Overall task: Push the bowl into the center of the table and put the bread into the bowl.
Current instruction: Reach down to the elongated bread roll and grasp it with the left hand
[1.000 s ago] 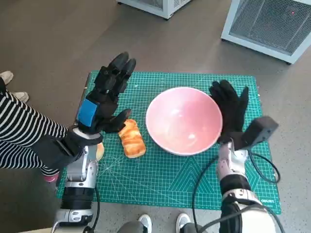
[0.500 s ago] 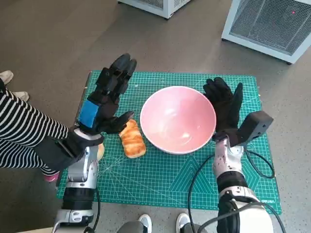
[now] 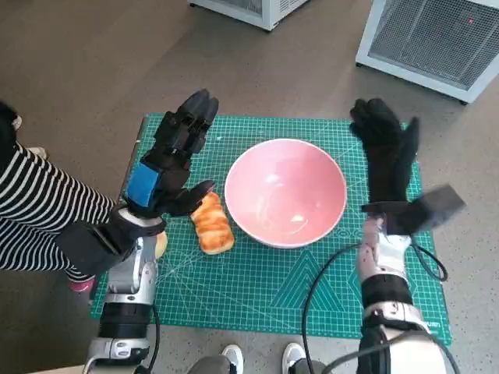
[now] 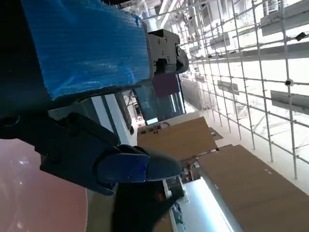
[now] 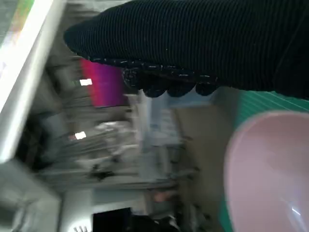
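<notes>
Item one, bowl (image 3: 285, 192): pink, upright, empty, sitting near the middle of the green mat (image 3: 265, 288) that covers the bench; it lies between my two hands, so I judge the pushing step about done. Item two, bread (image 3: 212, 223): a glazed golden roll lying on the mat just beside the bowl's rim, directly under the thumb of my left hand (image 3: 168, 167). Item three, left hand: blue-taped back up, fingers (image 3: 187, 121) spread and released, holding nothing, poised above the bread, presumably so it can drop and close round the roll. Item four, right hand (image 3: 387, 156): gloved, fingers straight and apart, holding nothing, raised to the right of the bowl and clear of its rim, which suggests it has no more pushing to do. Item five, a person's striped sleeve (image 3: 39, 210) beside my left forearm. Outstanding: bread not yet in bowl; the lift is short, since roll and bowl nearly touch.
</notes>
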Robot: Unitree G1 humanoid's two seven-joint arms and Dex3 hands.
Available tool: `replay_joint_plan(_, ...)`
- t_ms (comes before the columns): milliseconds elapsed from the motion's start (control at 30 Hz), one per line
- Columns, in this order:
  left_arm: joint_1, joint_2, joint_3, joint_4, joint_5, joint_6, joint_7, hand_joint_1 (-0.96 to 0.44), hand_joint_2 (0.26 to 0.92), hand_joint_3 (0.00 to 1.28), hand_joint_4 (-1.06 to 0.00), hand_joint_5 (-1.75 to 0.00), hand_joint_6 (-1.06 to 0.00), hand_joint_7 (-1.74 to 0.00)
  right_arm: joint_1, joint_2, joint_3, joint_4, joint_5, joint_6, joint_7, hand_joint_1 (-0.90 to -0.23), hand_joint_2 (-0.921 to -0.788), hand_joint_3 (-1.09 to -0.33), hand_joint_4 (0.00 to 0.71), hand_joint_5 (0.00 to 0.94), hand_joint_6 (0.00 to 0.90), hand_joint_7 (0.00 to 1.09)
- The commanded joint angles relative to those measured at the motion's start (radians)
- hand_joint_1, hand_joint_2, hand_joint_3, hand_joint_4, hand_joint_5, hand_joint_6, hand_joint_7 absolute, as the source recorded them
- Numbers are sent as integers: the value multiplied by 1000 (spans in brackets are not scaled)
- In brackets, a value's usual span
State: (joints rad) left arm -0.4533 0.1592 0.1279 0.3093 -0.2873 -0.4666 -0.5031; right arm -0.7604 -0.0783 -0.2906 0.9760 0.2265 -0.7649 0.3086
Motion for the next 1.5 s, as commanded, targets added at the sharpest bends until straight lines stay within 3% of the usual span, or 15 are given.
replay_joint_plan(33, -28, 37, 9, 13, -10, -12, -33, -580, 915, 311, -73, -64, 1, -369, 90, -10, 43, -161, -1, -9, 49, -698, -921, -792, 83, 14, 54, 373)
replay_joint_plan(133, -40, 65, 13, 28, -7, -23, -60, -564, 914, 297, -83, -66, 1, -381, 132, -14, 68, -271, 3, 6, 64, -703, -921, -770, 98, 18, 63, 391)
replay_joint_plan(300, -93, 194, 11, 95, 18, -62, -185, -506, 877, 264, -109, -74, 1, -429, 198, -34, 101, -437, 20, 39, 94, -697, -921, -754, 116, 23, 71, 409)
replay_joint_plan(433, -148, 308, -5, 159, 34, -87, -313, -421, 779, 207, -152, -81, 0, -584, 228, -52, 109, -507, 36, 63, 108, -682, -921, -747, 141, 32, 84, 425)
replay_joint_plan(567, -195, 398, -33, 210, 62, -115, -418, -318, 706, 164, -217, -89, -84, -663, 245, -63, 112, -545, 41, 78, 110, -667, -921, -740, 156, 35, 91, 435)
replay_joint_plan(667, -219, 448, -58, 231, 109, -156, -457, -256, 698, 130, -280, -70, -187, -601, 253, -69, 114, -564, 43, 92, 104, -663, -921, -738, 159, 34, 93, 438)
replay_joint_plan(767, -233, 487, -83, 240, 165, -225, -467, -200, 706, 74, -369, -35, -329, -471, 259, -73, 116, -579, 41, 109, 95, -661, -921, -736, 159, 31, 95, 442)
replay_joint_plan(933, -245, 521, -119, 253, 240, -328, -454, -167, 718, 26, -463, -15, -480, -304, 266, -75, 116, -595, 31, 129, 79, -660, -921, -737, 156, 26, 95, 445)
replay_joint_plan(1167, -256, 531, -173, 279, 333, -413, -419, -138, 719, 4, -531, -6, -624, -153, 266, -76, 120, -591, 20, 139, 63, -660, -921, -737, 158, 22, 93, 448)
replay_joint_plan(1500, -272, 535, -252, 310, 489, -469, -344, -174, 717, 0, -544, -1, -676, -83, 263, -75, 126, -585, 26, 152, 58, -661, -921, -737, 160, 18, 92, 452)
